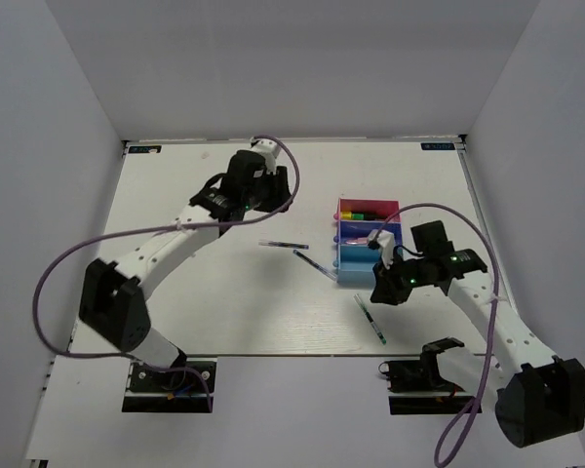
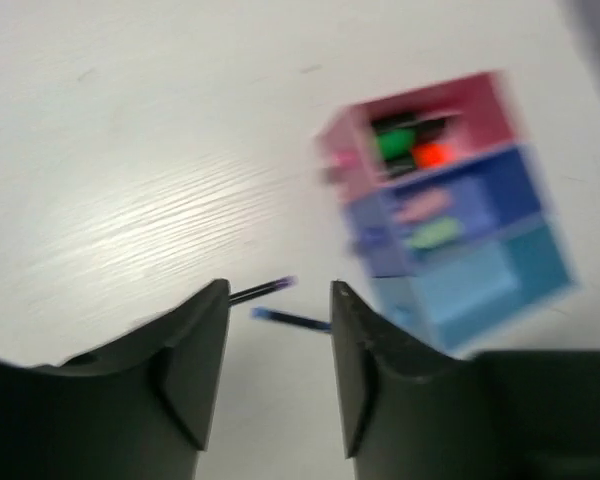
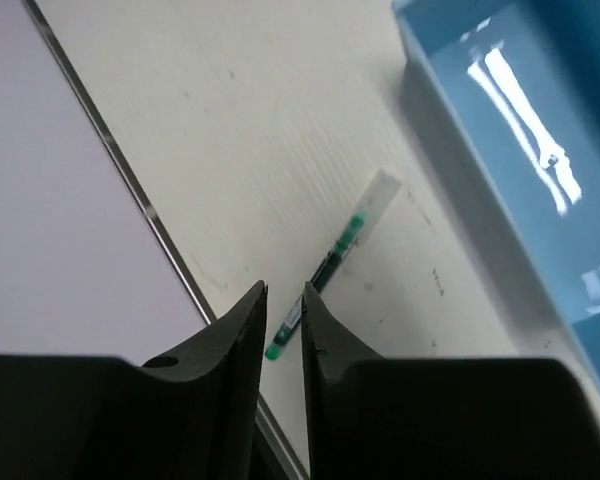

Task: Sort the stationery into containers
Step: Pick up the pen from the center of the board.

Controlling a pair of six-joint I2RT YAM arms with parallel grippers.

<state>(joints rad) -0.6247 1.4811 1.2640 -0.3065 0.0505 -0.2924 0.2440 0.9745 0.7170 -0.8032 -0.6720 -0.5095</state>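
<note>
- Clearly the sorting is partway along: the containers (image 1: pixel 354 268) sit right of centre on the tabletop (image 1: pixel 224 302). They are three boxy plastic trays joined in a row: pink, purple-blue and light blue.
- Stubby highlighters (image 1: pixel 366 214) lie lengthwise in the pink tray, which is about as long as they are. The blurred left wrist view hints at two paler ones in the purple-blue tray.
- Glossy and catching glare, the light blue tray (image 3: pixel 500 130) looks bare. I judge it is the slot meant for the slim pens.
- Two blue-tipped pens (image 1: pixel 281 244) lie flat just left of the trays, on a matt white surface with a faint wood grain. A green pen (image 3: pixel 342 250) with a clear cap lies near the front edge.
- Beside the green pen's capped end hangs the right end effector (image 3: pixel 284 292). Its dark tapered fingers are a narrow slit apart and grip nothing; that tight gap suits so slender a rod.
- At the far side hovers the left end effector (image 2: pixel 279 290), fingers moderately apart and empty. The blue-tipped pens show between them, probably its target.
</note>
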